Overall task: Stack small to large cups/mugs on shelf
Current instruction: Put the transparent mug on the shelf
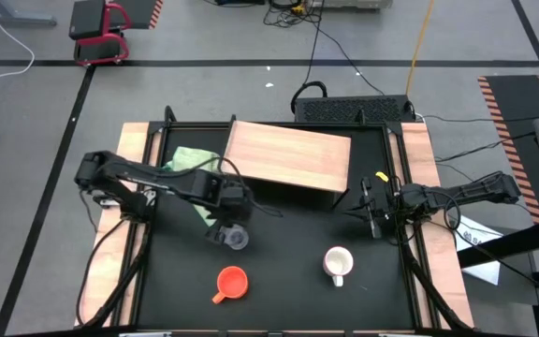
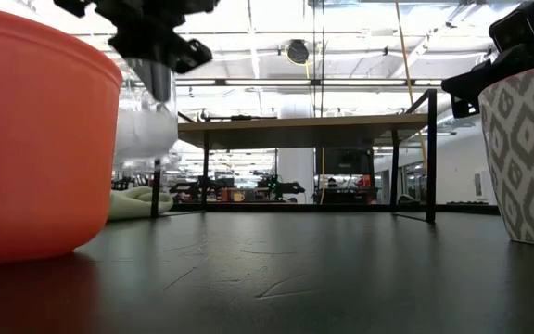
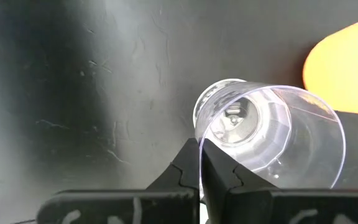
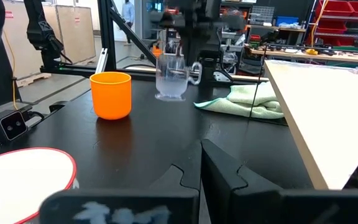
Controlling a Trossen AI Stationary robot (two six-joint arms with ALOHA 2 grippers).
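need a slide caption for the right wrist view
Left gripper holds the glass cup above the table, beside the orange mug and green cloth.

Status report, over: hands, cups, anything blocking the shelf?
Left hand shut on glass cup, lifted off table. Right hand shut, idle at right edge. Orange mug, white mug untouched. Shelf unblocked.
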